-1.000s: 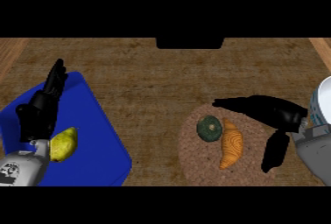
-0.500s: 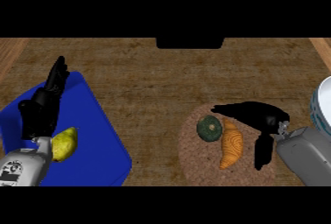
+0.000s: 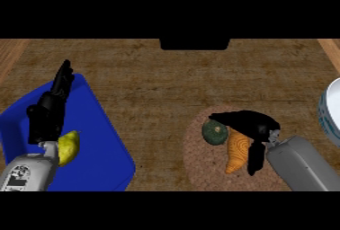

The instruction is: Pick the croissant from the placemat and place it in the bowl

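Resting over the blue board (image 3: pixel 100 134) at the left of the counter (image 3: pixel 166 81), the left hand (image 3: pixel 48 112) points its straight, relaxed fingers away from the robot and holds nothing; it looks parked there, clear of the work on the other side. Just beside its wrist a yellow pear (image 3: pixel 68 147) lies on the board, apart from the fingers.

Further right, on the woven brown placemat (image 3: pixel 199 157), sits a small dark green squash (image 3: pixel 214 133), and touching it on its right lies the croissant (image 3: pixel 238 151), long and golden, stretched from the middle of the mat toward its near edge. It is not yet lifted, as far as the view shows.

The right hand (image 3: pixel 249 126) is down over the croissant's far end. Its fingers stretch across the top, reaching toward the squash, while the thumb hangs along the croissant's right flank, so the pastry sits between them. The fingers are still nearly straight over it, not plainly closed on it; my reading is that the hand is bracketing the croissant from above to pinch across its narrow width, the easiest way to take such a shape. The nearness of the squash may crowd the fingertips.

At the far right edge, the white bowl (image 3: pixel 330 112) with a bluish rim shows only in part, well apart from the mat. It waits as the drop point.
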Controlling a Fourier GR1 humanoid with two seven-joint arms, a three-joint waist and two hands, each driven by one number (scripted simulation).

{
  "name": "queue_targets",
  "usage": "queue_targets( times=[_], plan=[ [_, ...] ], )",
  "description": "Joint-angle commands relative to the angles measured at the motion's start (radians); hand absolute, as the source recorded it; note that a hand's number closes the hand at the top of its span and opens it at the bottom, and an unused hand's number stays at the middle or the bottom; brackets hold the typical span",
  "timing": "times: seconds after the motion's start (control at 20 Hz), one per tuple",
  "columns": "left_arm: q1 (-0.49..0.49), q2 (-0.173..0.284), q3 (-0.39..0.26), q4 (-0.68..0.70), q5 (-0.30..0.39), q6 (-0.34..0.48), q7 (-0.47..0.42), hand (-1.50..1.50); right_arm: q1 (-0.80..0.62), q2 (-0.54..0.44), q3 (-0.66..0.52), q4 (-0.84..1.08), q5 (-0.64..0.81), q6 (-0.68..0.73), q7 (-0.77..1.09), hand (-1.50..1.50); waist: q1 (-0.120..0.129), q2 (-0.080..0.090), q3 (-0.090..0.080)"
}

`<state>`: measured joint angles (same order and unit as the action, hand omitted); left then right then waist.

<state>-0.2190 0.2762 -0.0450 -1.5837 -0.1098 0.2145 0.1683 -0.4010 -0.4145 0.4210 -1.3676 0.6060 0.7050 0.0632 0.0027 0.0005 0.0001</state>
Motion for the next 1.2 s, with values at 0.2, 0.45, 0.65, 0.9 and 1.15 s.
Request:
queue_targets(
  times=[0.2,0.45,0.65,0.9,1.15],
  plan=[
    [0.02,-0.026,0.023,0.007,-0.021,-0.026,-0.033,0.0,-0.01,0.029,0.058,0.066,0.145,-0.013,-0.116,1.5,0.001,0.001,0.0],
    [-0.028,-0.005,0.056,0.002,-0.022,-0.062,0.025,0.0,-0.003,0.031,0.037,0.152,0.229,-0.142,-0.257,1.5,0.0,0.001,0.0],
    [-0.066,-0.042,0.055,0.073,-0.056,-0.03,-0.008,0.0,0.043,0.04,0.009,0.098,0.227,-0.135,-0.257,1.5,-0.006,0.0,0.0],
    [0.011,-0.026,0.084,0.007,-0.024,-0.087,-0.02,0.0,0.017,0.006,-0.048,0.093,0.233,-0.117,-0.373,1.5,-0.001,0.0,0.0],
    [0.057,-0.019,0.082,-0.048,-0.039,-0.064,0.01,0.0,0.249,0.224,-0.041,-0.23,0.237,-0.197,0.064,1.5,-0.044,-0.019,-0.002]
  ],
)
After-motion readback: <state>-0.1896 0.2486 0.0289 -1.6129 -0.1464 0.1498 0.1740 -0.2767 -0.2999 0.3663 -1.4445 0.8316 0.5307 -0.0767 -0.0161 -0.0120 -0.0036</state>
